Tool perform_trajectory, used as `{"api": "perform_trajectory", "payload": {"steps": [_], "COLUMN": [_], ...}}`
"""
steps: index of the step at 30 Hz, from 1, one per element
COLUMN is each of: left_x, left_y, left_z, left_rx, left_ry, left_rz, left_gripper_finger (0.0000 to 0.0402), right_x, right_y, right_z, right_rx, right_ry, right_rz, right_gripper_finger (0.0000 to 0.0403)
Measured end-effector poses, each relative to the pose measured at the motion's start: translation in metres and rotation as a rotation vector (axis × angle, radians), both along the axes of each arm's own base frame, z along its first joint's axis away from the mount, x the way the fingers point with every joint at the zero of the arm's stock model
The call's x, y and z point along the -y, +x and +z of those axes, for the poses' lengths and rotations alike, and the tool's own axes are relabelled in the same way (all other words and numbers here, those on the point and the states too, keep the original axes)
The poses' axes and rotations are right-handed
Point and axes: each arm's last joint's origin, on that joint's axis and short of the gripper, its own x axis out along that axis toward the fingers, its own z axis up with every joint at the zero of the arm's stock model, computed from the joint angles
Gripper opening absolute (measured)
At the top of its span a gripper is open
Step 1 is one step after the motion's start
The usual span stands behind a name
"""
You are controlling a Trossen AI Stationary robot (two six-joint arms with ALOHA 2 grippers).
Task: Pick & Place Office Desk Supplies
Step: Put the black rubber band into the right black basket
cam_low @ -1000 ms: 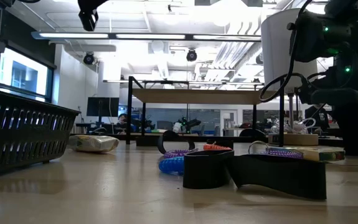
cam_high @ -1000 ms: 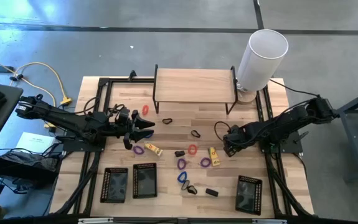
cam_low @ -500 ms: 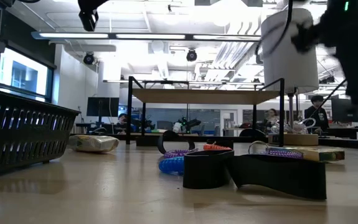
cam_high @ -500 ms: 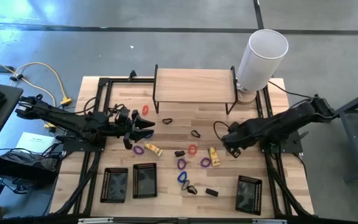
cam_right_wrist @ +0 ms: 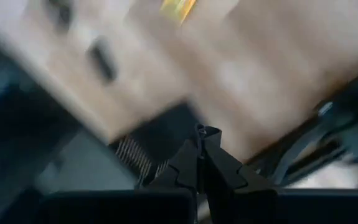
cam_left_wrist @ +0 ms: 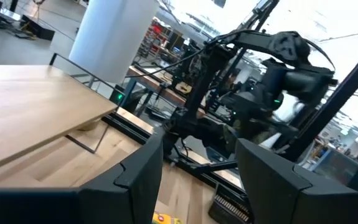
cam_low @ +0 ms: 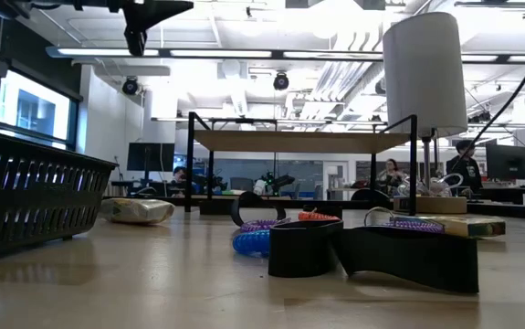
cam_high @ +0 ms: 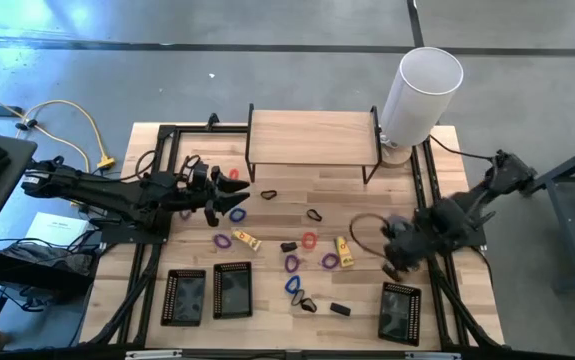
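Right gripper (cam_high: pixel 395 268), fingers pressed together and empty, hangs above the mesh tray (cam_high: pixel 400 312) near the tabletop's (cam_high: pixel 317 205) front right corner; left gripper (cam_high: pixel 235 203) is spread, empty

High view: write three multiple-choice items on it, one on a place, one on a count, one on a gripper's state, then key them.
1. Where does the tall white cylinder stand?
A. at the table's far right corner, beside the raised wooden shelf
B. among the trays at the near edge
C. at the table's far left corner

2. How many black rectangular mesh trays lie along the near edge?
A. one
B. three
C. five

3. How are the right gripper's fingers?
A. spread wide
B. shut, tips together
C. clamped on a yellow packet

Key: 1 A, it rises at the shelf's right end; 2 B, two at the left and one at the right; 3 B, the right wrist view shows the tips meeting with nothing between.
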Motion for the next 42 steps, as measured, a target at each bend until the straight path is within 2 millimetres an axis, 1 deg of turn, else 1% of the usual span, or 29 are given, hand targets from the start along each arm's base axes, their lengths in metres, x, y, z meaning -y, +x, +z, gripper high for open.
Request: {"api": "perform_trajectory", "payload": {"steps": [3,5,9,13,15,18,21,25,30,34,38,42], "left_x": [-0.003,-0.006,-0.011,-0.013,-0.012,-0.011,-0.010,-0.009,-0.009,-0.006,0.000,0.006], "left_y": [0.000,0.001,0.005,0.012,0.015,0.020,0.024,0.028,0.031,0.031,0.031,0.031], "left_z": [0.000,-0.001,-0.004,-0.011,-0.014,-0.016,-0.016,-0.016,-0.017,-0.017,-0.016,-0.016], "left_rx": [0.000,-0.003,-0.025,-0.062,-0.077,-0.066,-0.041,-0.011,-0.002,-0.001,0.005,0.005], "left_ry": [0.000,0.000,0.002,0.005,0.005,-0.013,-0.012,-0.012,-0.013,-0.013,-0.010,-0.009], "left_rz": [0.018,0.032,0.057,0.069,0.068,0.034,0.002,-0.016,-0.023,-0.079,-0.125,-0.159], "left_gripper_finger": [0.0197,0.0197,0.0197,0.0197,0.0197,0.0197,0.0197,0.0197,0.0197,0.0197,0.0197,0.0197], "right_x": [-0.026,-0.041,-0.066,-0.091,-0.102,-0.118,-0.132,-0.138,-0.134,-0.130,-0.128,-0.131], "right_y": [-0.005,-0.010,-0.023,-0.031,-0.033,-0.030,-0.023,-0.019,-0.022,-0.027,-0.030,-0.028], "right_z": [0.005,0.007,0.006,-0.006,-0.012,-0.027,-0.045,-0.068,-0.096,-0.117,-0.139,-0.152], "right_rx": [0.060,0.081,0.092,0.088,0.107,0.129,0.116,0.077,0.034,0.026,-0.025,0.009], "right_ry": [0.145,0.201,0.230,0.201,0.173,0.117,0.068,-0.013,-0.069,-0.085,-0.041,0.033], "right_rz": [0.053,0.007,-0.100,-0.158,-0.149,-0.116,-0.055,-0.053,-0.077,-0.064,-0.048,-0.037], "right_gripper_finger": [0.0004,0.0004,0.0004,0.0004,0.0004,0.0004,0.0004,0.0004,0.0004,0.0004,0.0004,0.0004]}}
